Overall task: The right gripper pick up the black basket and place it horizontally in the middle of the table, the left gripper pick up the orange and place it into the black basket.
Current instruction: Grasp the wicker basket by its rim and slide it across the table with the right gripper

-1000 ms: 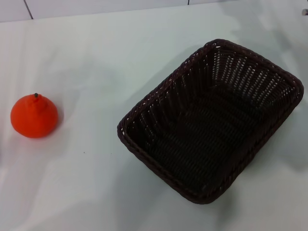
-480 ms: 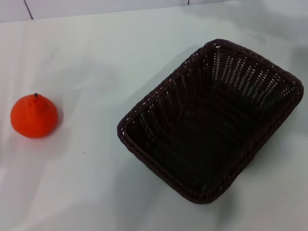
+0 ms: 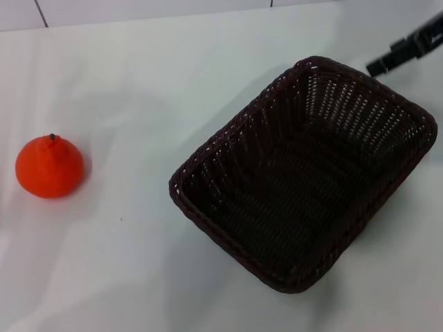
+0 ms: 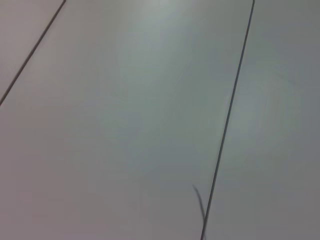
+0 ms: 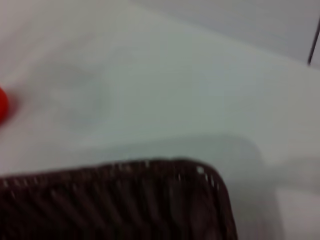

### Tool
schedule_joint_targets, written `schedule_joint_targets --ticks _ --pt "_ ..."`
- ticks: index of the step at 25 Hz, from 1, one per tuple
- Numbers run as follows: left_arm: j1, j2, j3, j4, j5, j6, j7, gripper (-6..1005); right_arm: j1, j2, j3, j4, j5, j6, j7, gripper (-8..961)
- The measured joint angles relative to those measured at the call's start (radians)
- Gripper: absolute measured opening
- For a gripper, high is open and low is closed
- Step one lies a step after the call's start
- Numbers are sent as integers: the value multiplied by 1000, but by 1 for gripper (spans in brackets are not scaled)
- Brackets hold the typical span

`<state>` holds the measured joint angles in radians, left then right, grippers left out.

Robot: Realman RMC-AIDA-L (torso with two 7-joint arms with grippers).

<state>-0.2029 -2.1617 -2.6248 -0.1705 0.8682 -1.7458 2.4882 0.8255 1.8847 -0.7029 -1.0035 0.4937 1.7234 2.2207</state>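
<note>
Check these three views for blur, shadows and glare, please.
Head view: sharp, with a soft shadow on the white table around the dark woven wicker basket. Right wrist view: blurred, the basket rim and small round orange fruit smeared. Left wrist view: a plain pale surface with thin dark lines and mild glare.

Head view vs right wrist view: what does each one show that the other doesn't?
Only the head view shows the right gripper, entering beyond the far right corner of the black basket, plus the basket's whole empty interior and the whole orange.

Only the right wrist view gives a close look at one rounded basket corner.

Both show basket, orange and the white table.
</note>
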Motion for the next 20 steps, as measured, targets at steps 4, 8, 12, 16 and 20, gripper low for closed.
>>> schedule_joint_targets --ticks 4,8,12,16,20 --pt "-4 0 0 0 0 6 0 688 10 16 -43 25 -44 -22 4 823" --pt "-9 0 0 0 0 9 0 688 15 30 -85 85 -60 -80 2 822" --pt "-15 0 -7 0 0 15 0 688 21 42 -108 176 -63 -175 -19 822" --pt "-19 -1 -9 0 0 23 0 688 25 49 -106 242 -59 -240 -47 821" --pt "-23 -1 -9 0 0 26 0 687 20 51 -99 252 -58 -251 -52 706"
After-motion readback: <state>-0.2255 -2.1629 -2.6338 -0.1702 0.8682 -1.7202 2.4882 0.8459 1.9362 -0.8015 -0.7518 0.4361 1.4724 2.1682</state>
